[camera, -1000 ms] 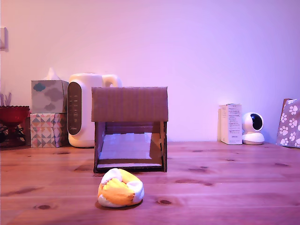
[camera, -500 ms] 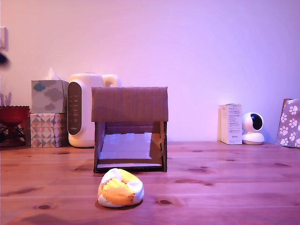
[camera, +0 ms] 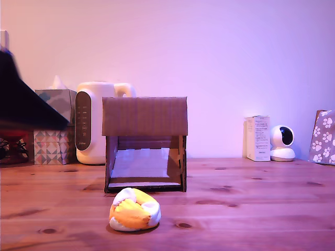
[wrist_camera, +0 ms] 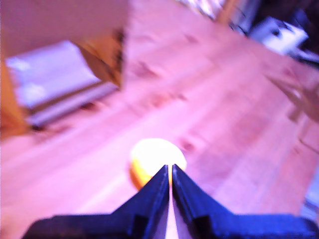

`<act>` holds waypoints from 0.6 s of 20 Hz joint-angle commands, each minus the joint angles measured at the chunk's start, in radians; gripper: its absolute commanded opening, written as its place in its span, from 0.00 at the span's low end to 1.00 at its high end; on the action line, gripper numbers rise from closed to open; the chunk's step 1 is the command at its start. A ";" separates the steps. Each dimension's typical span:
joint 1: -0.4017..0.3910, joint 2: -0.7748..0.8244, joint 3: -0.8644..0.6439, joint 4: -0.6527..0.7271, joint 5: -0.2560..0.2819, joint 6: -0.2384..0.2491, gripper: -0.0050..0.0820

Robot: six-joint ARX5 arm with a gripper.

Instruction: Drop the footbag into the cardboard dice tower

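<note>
Lying on the wooden surface [camera: 251, 209], the footbag [camera: 134, 210] is sitting just in front of the cardboard dice tower [camera: 145, 144], apart from its lower opening. In the exterior view the tool [wrist_camera: 170, 172] is hanging up and to the left of the footbag, clenched on nothing, fingertips nearly touching.

A plain wall [camera: 225, 57] washed in pink-violet light fills the back. A knotty wooden bench [camera: 251, 204] spans the foreground. At nine o'clock stand stacked tissue boxes [camera: 52, 128]; at three o'clock, a white security camera [camera: 282, 143] and a white carton [camera: 257, 138].
</note>
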 commanded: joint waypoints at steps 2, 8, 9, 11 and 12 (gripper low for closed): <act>-0.028 0.088 0.006 0.073 -0.001 0.013 0.03; -0.058 0.274 0.006 0.224 -0.008 0.042 0.91; -0.060 0.299 0.007 0.238 -0.009 0.051 0.94; -0.060 0.341 0.011 0.259 -0.011 0.069 0.91; -0.062 0.363 0.011 0.284 -0.011 0.083 0.91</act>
